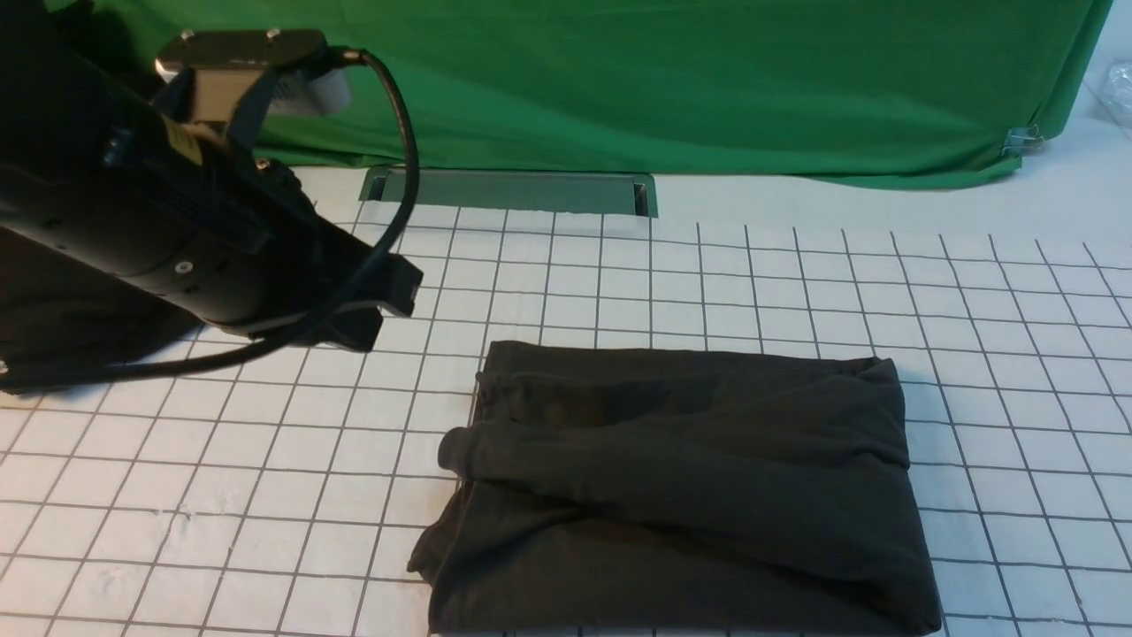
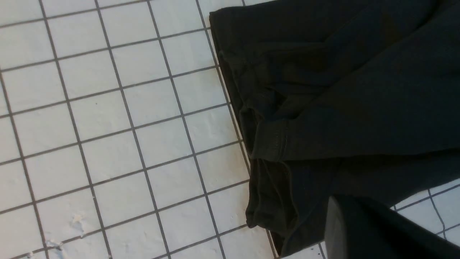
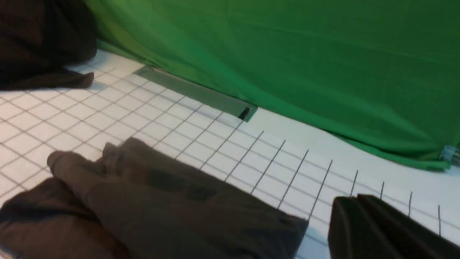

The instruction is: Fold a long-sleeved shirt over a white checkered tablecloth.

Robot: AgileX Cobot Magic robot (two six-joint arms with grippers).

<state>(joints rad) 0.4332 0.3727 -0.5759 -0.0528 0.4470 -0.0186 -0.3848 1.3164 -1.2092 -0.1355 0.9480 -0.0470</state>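
Note:
The long-sleeved shirt (image 1: 690, 495) lies folded into a dark charcoal rectangle on the white checkered tablecloth (image 1: 265, 460), right of centre and near the front edge. One sleeve runs across its top, cuff to the left. My left gripper (image 1: 402, 287) hangs shut and empty above the cloth, left of and behind the shirt. In the left wrist view the shut left gripper (image 2: 336, 216) hovers over the shirt (image 2: 341, 90) near its cuff edge. The right gripper (image 3: 345, 205) is shut on nothing, beside the shirt (image 3: 161, 208) and over the tablecloth (image 3: 215, 144). It is out of the front view.
A green fabric sheet (image 1: 663, 88) hangs along the back, held by a clip (image 1: 1021, 140) at the right. A grey metal slot (image 1: 513, 190) lies at its foot. A blacker garment heap (image 1: 53, 345) sits at the far left under my left arm.

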